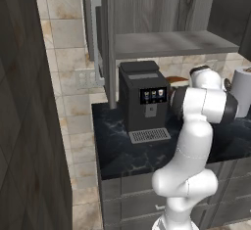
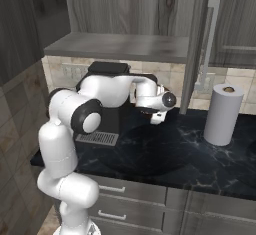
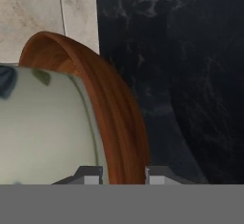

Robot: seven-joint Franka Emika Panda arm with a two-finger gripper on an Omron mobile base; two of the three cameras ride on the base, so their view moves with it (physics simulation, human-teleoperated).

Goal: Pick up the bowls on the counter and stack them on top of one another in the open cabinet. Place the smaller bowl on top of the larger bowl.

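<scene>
In the hand view the thick rim of the larger bowl (image 3: 119, 123), glossy reddish-brown, runs up between my two finger tips; my gripper (image 3: 124, 174) is shut on that rim. Left of the rim is a pale cream-green surface (image 3: 47, 127) with dark marks; I cannot tell whether it is the smaller bowl or the brown bowl's inside. The bowl is held up above the black marbled counter (image 3: 190, 75) close to the tiled wall. From the base, my gripper (image 2: 156, 118) reaches low behind the coffee machine, where a brown edge of the larger bowl (image 1: 177, 80) peeks out. Above is the open cabinet's grey shelf (image 1: 166, 43).
A black coffee machine (image 1: 142, 102) stands on the counter (image 1: 122, 150) left of the bowl. A white paper towel roll (image 2: 222, 114) stands to the right. The cabinet door with its long metal handle (image 2: 210, 39) hangs open. A dark wood-panelled tall unit (image 1: 24, 126) flanks the left.
</scene>
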